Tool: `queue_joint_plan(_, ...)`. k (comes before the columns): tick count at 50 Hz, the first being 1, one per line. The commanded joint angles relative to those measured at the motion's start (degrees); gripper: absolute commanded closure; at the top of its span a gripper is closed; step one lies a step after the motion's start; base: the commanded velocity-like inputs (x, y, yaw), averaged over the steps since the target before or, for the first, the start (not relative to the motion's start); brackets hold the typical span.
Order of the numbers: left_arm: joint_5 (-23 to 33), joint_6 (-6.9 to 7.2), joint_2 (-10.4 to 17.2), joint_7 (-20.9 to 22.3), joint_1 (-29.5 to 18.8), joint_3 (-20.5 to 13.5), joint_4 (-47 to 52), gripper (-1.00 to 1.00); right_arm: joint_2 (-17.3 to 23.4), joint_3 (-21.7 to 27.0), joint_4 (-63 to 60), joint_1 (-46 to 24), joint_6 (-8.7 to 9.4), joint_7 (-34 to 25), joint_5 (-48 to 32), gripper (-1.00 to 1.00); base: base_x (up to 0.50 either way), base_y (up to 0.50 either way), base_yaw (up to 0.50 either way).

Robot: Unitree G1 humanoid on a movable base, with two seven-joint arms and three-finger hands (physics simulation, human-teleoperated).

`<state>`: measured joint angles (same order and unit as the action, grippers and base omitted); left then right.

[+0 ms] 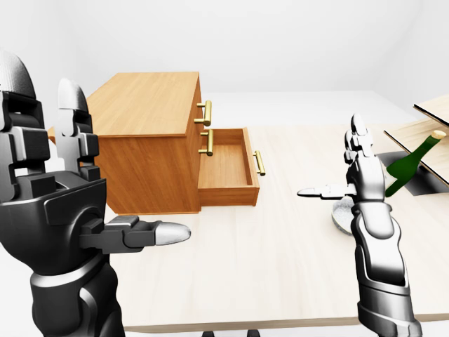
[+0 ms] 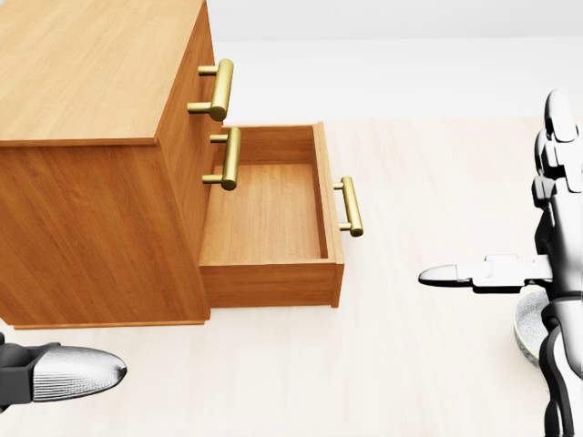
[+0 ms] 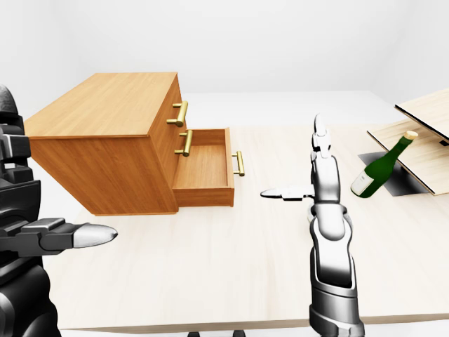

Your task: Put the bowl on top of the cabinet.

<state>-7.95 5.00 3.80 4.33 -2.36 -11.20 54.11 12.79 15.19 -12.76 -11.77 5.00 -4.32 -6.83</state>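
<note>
Wooden cabinet (image 1: 144,140) on the table (image 1: 280,267), bottom drawer (image 2: 269,223) pulled out. Bowl (image 1: 342,215) rests on the table, mostly hidden behind the right hand (image 1: 358,175). Left hand (image 1: 63,189) and right hand both spread wide, holding nothing. Green bottle (image 3: 382,168) lies tilted at the right

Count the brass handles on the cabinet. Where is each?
3. Top handle and middle handle sit on the cabinet face; the third handle fronts the open bottom drawer.
</note>
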Motion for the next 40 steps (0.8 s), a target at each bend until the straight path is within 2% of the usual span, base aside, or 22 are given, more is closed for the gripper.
queue_joint_plan(1, 0.2, 0.0, -0.1, 0.2, 0.2, 0.1, 0.1, -1.0, 2.2, 1.7, 2.1, -1.0, 0.0, -0.6, -2.5, -1.0, 0.0, 0.0, 0.0)
queue_joint_plan(15, 0.0, 0.0, 0.0, 0.1, 0.0, 0.0, 0.2, -1.0, 5.6, 4.0, 1.6, -0.8, 0.0, -3.4, -7.2, -1.0, 0.0, 0.0, 0.0)
queue_joint_plan(22, 0.1, 0.0, 0.0, 0.1, -0.2, 0.0, -0.2, -1.0, 6.6, 6.7, 3.1, 1.2, 0.0, -5.6, -9.0, -1.0, 0.0, 0.0, 0.0)
queue_joint_plan(40, 0.7, 0.0, -0.2, 0.2, 0.4, 0.6, 0.0, -1.0, 8.0, 13.4, -3.6, 5.1, -0.04, -11.9, -10.3, -1.0, 0.0, 0.0, 0.0)
